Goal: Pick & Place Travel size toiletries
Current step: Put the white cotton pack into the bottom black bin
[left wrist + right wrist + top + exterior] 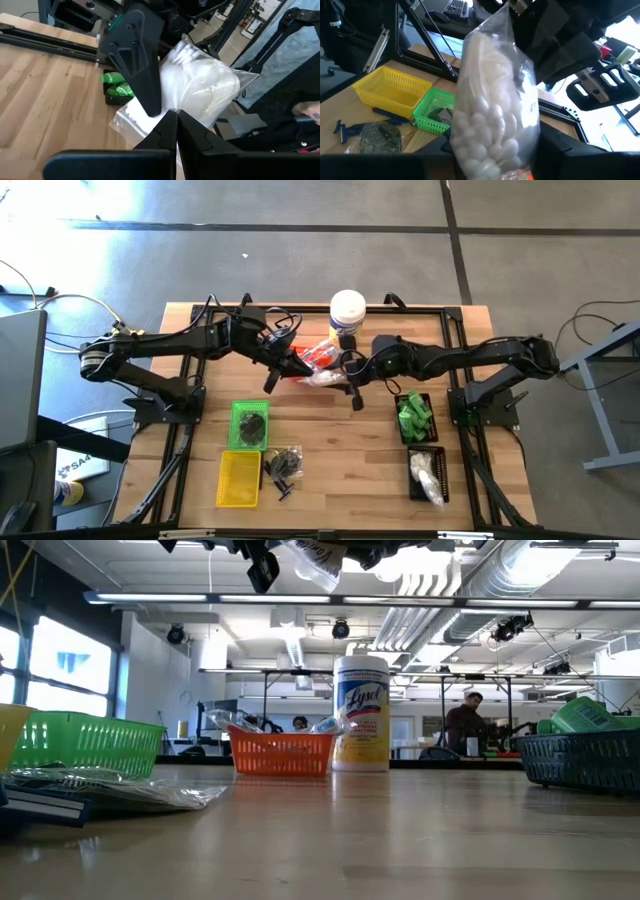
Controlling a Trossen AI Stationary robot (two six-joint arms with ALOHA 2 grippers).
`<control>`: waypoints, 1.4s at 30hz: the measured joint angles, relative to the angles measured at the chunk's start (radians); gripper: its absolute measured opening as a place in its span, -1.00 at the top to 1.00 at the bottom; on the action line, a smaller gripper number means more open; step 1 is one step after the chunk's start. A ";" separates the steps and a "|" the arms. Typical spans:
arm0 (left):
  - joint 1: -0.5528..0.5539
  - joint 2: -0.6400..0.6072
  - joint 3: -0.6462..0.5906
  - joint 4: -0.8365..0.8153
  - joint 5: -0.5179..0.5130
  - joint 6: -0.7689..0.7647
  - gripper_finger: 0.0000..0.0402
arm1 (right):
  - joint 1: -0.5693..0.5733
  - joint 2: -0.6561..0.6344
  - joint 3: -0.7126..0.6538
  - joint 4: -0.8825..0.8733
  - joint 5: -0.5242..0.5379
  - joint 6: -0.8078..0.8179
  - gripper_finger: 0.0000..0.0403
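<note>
A clear bag of white fluffy bits (325, 377) hangs in the air over the table's far middle, between both grippers. It also shows in the low view (318, 558). My left gripper (290, 368) (176, 122) is shut on it. My right gripper (350, 380) (492, 150) is open, and the bag (495, 100) bulges between its two spread fingers. One right finger (135, 65) lies along the bag's side. Green bottles (412, 415) fill a black tray. More white bags (428, 477) lie in a second black tray. Small black pieces (283, 465) rest on the table. My left gripper pinches the bag's flat clear edge (150, 122) between its two fingertips, reaching in level from the table's left. The bag (205, 90) is lifted clear and bulges away beyond the fingers. My right gripper stands around the bag's full part; whether its fingers touch it I cannot tell.
An orange tray (318, 355) and a white canister with a yellow label (347, 310) stand just behind the bag. A green tray (249, 425) and a yellow tray (239, 478) sit near left. People (465, 725) are in the room beyond.
</note>
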 joint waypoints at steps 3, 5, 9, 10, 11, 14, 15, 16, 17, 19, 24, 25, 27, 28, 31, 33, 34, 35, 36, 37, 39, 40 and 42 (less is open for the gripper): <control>0.000 0.001 0.000 -0.001 -0.002 0.000 1.00 | 0.000 0.000 0.000 -0.012 0.001 -0.001 0.40; 0.000 0.001 0.000 -0.001 -0.002 0.000 1.00 | 0.000 0.000 0.000 -0.013 0.001 -0.001 0.46; 0.000 0.001 0.000 -0.002 -0.002 0.000 1.00 | 0.000 0.000 0.000 -0.013 0.001 -0.002 0.59; 0.000 0.001 0.000 -0.003 -0.002 0.000 1.00 | 0.000 0.000 0.000 -0.014 0.001 -0.002 0.62; 0.000 0.001 0.000 -0.006 -0.002 0.000 1.00 | 0.000 0.000 0.000 -0.014 0.001 -0.002 0.65; 0.000 0.001 0.000 -0.008 -0.002 0.000 1.00 | 0.000 0.000 0.000 -0.015 0.001 -0.002 0.73; 0.000 0.001 0.000 -0.008 -0.002 0.000 1.00 | 0.000 0.000 0.000 -0.015 0.001 -0.002 0.74; 0.000 0.001 0.000 -0.008 -0.002 0.000 1.00 | 0.000 0.000 0.000 -0.015 0.000 -0.002 0.75; 0.000 0.001 0.000 -0.008 -0.002 0.000 1.00 | 0.000 0.000 0.000 -0.015 0.000 -0.002 0.76; 0.000 0.001 0.000 -0.008 -0.003 0.000 1.00 | 0.000 0.000 0.000 -0.016 0.000 -0.002 0.76; 0.000 0.001 0.000 -0.004 -0.011 0.022 0.98 | 0.000 0.000 0.000 -0.016 0.002 -0.002 0.76; 0.000 0.001 0.000 -0.002 -0.013 0.032 0.97 | 0.000 0.000 0.000 -0.018 0.002 -0.002 0.76; 0.000 0.001 0.000 -0.001 -0.013 0.050 0.91 | 0.000 0.000 0.000 -0.019 0.002 -0.002 0.77; 0.000 0.001 0.000 -0.001 -0.013 0.056 0.87 | 0.000 0.000 0.000 -0.019 0.002 -0.002 0.77; 0.000 0.001 0.000 -0.001 -0.017 0.071 0.73 | 0.000 0.000 0.000 -0.019 0.002 -0.002 0.77; 0.000 0.001 0.000 -0.001 -0.030 0.087 0.62 | 0.000 0.000 0.000 -0.021 0.002 -0.002 0.77; 0.000 0.001 0.000 0.000 -0.037 0.089 0.56 | 0.000 0.000 0.000 -0.023 0.002 -0.002 0.77; 0.000 0.001 0.000 0.001 -0.039 0.090 0.51 | 0.000 0.000 0.000 -0.024 0.002 -0.002 0.77; 0.000 0.001 0.000 0.001 -0.039 0.090 0.46 | 0.000 0.000 0.000 -0.025 0.002 -0.002 0.77; 0.000 0.001 0.000 0.001 -0.039 0.090 0.42 | 0.000 0.000 0.000 -0.025 0.002 -0.002 0.77; 0.000 0.001 0.000 0.001 -0.040 0.090 0.36 | 0.000 0.000 0.000 -0.025 0.002 -0.001 0.77; 0.000 0.001 0.000 0.001 -0.039 0.090 0.34 | 0.000 0.000 0.000 -0.025 0.002 -0.001 0.77; 0.000 0.001 0.000 0.001 -0.039 0.090 0.32 | 0.000 0.000 0.000 -0.025 0.002 -0.001 0.77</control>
